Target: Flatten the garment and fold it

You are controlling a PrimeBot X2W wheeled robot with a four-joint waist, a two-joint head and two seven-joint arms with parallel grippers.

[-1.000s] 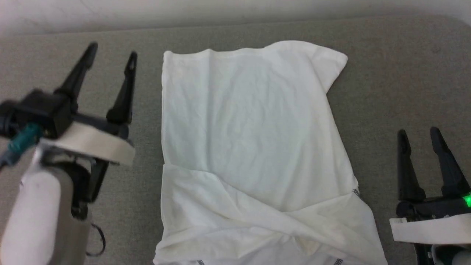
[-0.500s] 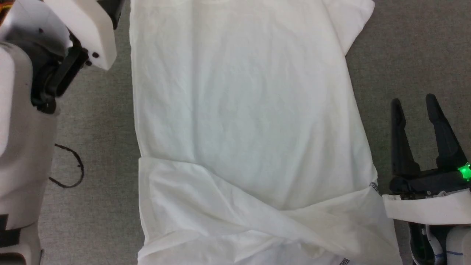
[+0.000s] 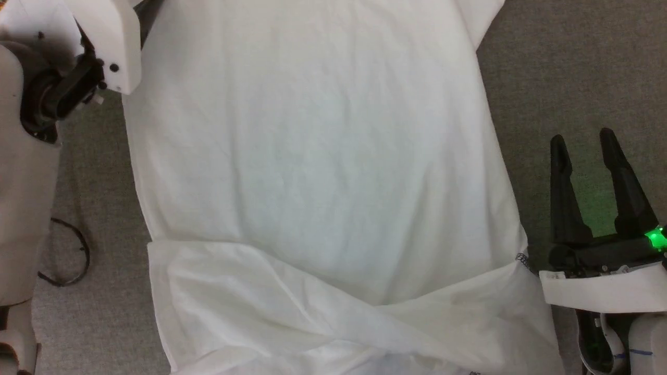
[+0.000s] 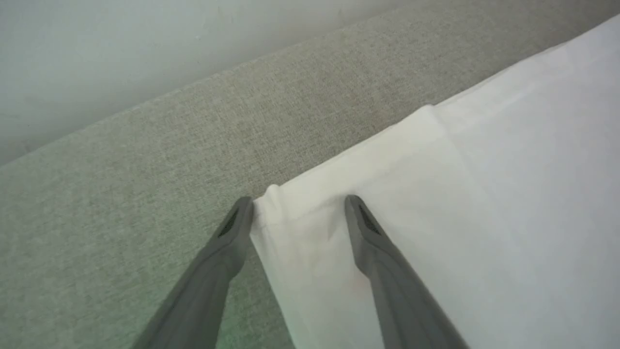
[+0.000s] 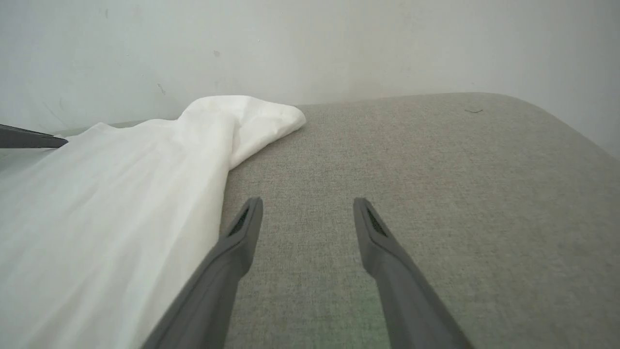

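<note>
My left fingers (image 4: 361, 228) stand open astride the far left corner of the shirt (image 3: 312, 156), which lies spread on the grey surface (image 3: 573, 62). My right fingers (image 3: 563, 198), also open, hover beside its right edge and hold nothing. If I close too shallowly, I may pinch only the top layer, and lifting would then pull the layers apart and wrinkle them.

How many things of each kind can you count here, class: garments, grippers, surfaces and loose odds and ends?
Thin white cloth garment: 1
Grippers with two long dark fingers: 2 (left gripper, right gripper)
Grey woven fabric surface: 1
Thin black wire loop: 1
Total: 5
</note>
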